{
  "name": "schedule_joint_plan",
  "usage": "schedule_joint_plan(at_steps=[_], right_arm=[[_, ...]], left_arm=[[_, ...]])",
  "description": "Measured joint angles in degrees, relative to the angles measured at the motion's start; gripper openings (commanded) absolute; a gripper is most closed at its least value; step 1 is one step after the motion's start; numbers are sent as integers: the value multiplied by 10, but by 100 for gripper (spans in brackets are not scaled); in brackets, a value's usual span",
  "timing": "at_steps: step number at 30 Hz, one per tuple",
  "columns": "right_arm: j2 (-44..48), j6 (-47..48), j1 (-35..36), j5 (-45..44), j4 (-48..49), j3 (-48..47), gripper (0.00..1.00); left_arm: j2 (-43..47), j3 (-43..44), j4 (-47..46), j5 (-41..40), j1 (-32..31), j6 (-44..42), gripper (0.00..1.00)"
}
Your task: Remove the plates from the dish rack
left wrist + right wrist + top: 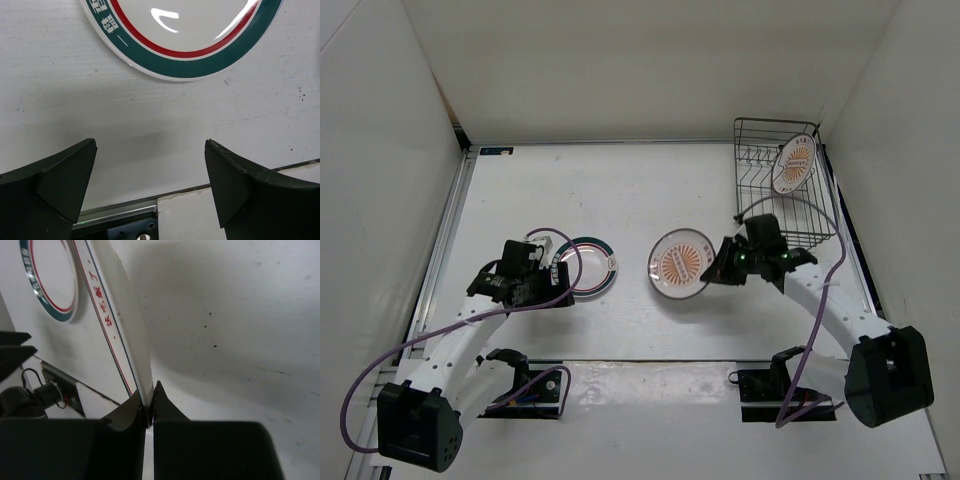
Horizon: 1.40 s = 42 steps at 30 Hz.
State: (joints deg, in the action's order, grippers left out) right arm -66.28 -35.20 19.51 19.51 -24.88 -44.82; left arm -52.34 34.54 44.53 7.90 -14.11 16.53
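My right gripper is shut on the rim of an orange sunburst plate, held tilted just over the table's middle; in the right wrist view the plate's edge runs up from between the fingers. A teal-ringed plate lies flat on the table, also in the left wrist view and the right wrist view. My left gripper is open and empty just left of it. A second sunburst plate stands upright in the black wire dish rack at the back right.
White walls close in the table on the left, back and right. A seam and a metal rail run across the near part of the table by the arm bases. Purple cables loop beside the left arm.
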Motion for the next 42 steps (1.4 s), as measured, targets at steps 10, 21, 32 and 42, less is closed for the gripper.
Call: schedule_joint_plan(at_steps=[10,21,32,42], right_arm=[[38,-106,61,16,175,221,23],[23,-124,70,-36,168,232,60],[82,-8,70,-155,-120,-58,88],[-53,105,-72,-429,-172,-443,90]], left_arm=[[-4,0,0,1,0,0,100],[-4,0,0,1,0,0,100],[-2,0,0,1,0,0,100],[5,0,0,2,0,0,100]])
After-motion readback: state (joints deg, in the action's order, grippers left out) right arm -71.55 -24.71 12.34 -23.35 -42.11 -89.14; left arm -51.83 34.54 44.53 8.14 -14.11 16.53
